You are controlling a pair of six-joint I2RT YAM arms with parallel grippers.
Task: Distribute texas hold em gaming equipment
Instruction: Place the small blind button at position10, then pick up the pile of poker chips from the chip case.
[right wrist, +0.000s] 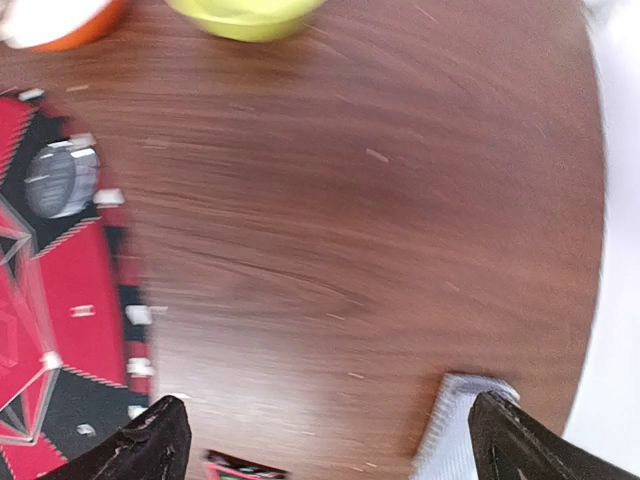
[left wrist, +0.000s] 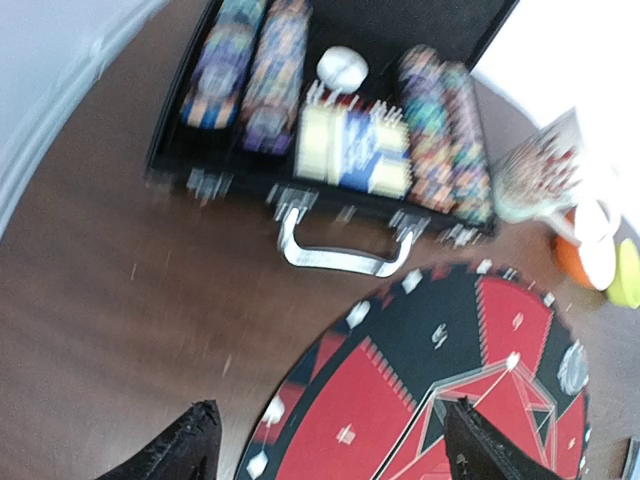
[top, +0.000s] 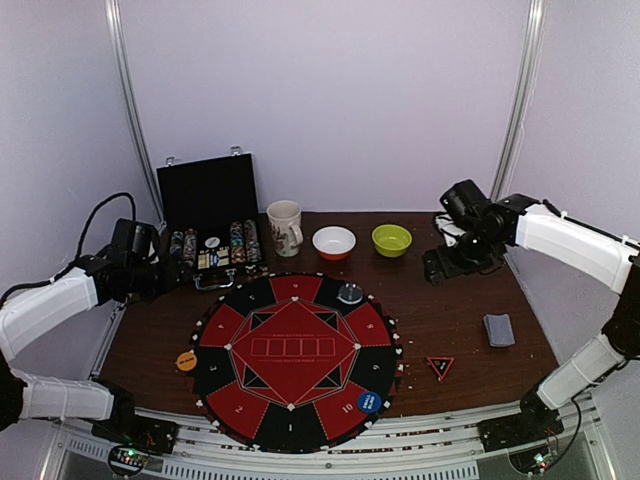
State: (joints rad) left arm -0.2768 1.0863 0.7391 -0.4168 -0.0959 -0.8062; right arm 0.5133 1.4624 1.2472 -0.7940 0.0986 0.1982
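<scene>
An open black case [top: 210, 215] at the back left holds rows of striped poker chips [left wrist: 245, 70] and boxed cards [left wrist: 355, 150]. A blue-grey card deck [top: 498, 329] lies at the right and also shows in the right wrist view [right wrist: 455, 430]. A red-black triangle marker [top: 440, 366] lies near it. An orange disc [top: 186, 361] sits left of the mat, a blue disc [top: 369, 402] on its front edge, and a grey disc [top: 350, 293] on its far edge. My left gripper [left wrist: 328, 420] is open and empty, above the table in front of the case. My right gripper [right wrist: 330, 410] is open and empty, above bare table.
The round red-and-black mat [top: 293, 350] fills the middle. A mug [top: 285, 228], a white-orange bowl [top: 334, 242] and a green bowl [top: 391, 240] stand along the back. The case's metal handle [left wrist: 340, 250] faces the mat.
</scene>
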